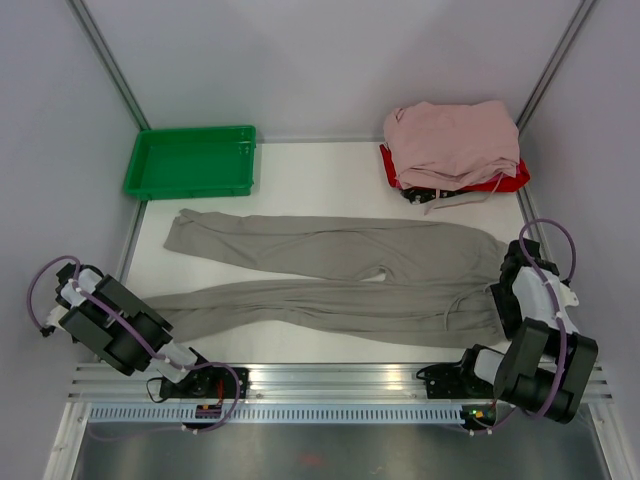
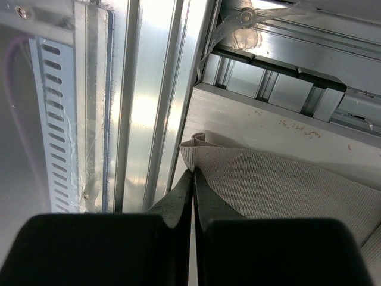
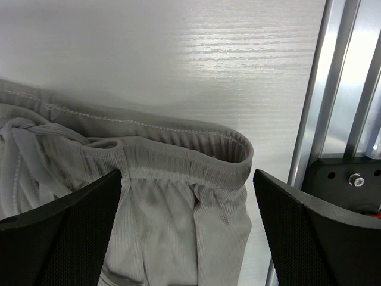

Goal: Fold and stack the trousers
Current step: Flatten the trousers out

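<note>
While the trousers [image 1: 340, 300] lie spread flat on the table [image 1: 300, 180], their long axis runs crosswise from one arm to the other. The waist is at the right arm's end and both leg cuffs are at the left arm's end.

The right gripper [image 3: 186, 176] hangs over the waist with its jaws wide apart, holding nothing. The gathered waistband [image 3: 178, 167] sits directly between the two fingers and a little past their tips, and its rounded corner lies toward the right-hand finger. The knotted drawstring [image 3: 24, 128] lies outside the left-hand finger.

The left gripper [image 2: 193, 173] has its jaws pressed together. The hem of the nearer trouser leg [image 2: 280, 190] lies just ahead of and below the tips, and the cloth spreads away to the right of them. Whether any thread of the hem is nipped between the tips cannot be told. A metal rail [image 2: 149, 119] runs along the left of the jaws.

Each arm looks best placed for its own end, the right for the waist and the left for the cuff. Any lengthwise fold would carry one end along that crosswise axis toward the other.
</note>
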`<state>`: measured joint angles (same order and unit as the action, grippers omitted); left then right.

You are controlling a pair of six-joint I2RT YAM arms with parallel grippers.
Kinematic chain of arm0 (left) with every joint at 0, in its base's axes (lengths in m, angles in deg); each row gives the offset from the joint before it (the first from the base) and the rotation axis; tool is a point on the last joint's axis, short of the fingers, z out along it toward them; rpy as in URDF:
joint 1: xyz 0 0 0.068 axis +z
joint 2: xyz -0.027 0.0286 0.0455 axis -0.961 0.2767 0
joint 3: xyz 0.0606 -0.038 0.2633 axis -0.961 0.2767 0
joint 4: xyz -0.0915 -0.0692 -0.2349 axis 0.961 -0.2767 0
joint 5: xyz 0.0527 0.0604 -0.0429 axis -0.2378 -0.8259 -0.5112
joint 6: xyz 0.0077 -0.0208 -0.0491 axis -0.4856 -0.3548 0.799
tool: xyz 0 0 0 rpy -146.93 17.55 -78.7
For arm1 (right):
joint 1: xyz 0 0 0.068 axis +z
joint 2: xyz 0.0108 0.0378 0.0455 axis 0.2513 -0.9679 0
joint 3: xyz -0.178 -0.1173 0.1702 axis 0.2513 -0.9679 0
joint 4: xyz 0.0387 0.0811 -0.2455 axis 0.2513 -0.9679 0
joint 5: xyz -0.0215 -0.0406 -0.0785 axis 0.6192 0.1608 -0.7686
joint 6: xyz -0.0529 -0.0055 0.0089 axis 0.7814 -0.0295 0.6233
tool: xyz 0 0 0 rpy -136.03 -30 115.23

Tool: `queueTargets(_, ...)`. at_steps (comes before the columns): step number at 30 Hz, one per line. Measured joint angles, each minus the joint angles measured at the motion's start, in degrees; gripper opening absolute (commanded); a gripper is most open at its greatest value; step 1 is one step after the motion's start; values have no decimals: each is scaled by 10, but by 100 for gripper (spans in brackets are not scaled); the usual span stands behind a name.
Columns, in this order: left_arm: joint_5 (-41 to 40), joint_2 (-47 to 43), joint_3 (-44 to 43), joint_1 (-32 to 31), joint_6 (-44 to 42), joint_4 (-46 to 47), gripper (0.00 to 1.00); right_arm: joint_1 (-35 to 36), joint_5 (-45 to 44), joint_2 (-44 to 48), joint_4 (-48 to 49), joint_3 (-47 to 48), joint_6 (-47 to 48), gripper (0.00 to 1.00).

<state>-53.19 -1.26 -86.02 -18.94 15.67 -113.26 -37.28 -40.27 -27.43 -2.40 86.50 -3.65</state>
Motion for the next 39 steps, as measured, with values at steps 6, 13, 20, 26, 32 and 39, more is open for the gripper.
queueTargets(6, 0, 0, 0, 0, 0, 0, 2, 0, -3, -33, -22, 11, -4, 98)
queueTargets(13, 1, 0, 0, 0, 0, 1, 2, 0, -32, 19, -63, 54, -7, 96)
queueTargets(20, 2, 5, 1, 0, 1, 9, 2, -4, -39, 156, -98, 47, -27, 86)
queueTargets(26, 1, 44, -8, -1, 2, 8, 2, -7, -40, 78, -82, 31, 4, 83)
queueTargets(32, 2, 63, -30, -3, 17, -19, 2, -7, -26, -75, -51, 33, 39, 84)
queueTargets(39, 2, 65, -34, -5, 24, -27, 2, -7, -29, -126, -41, 44, 44, 40)
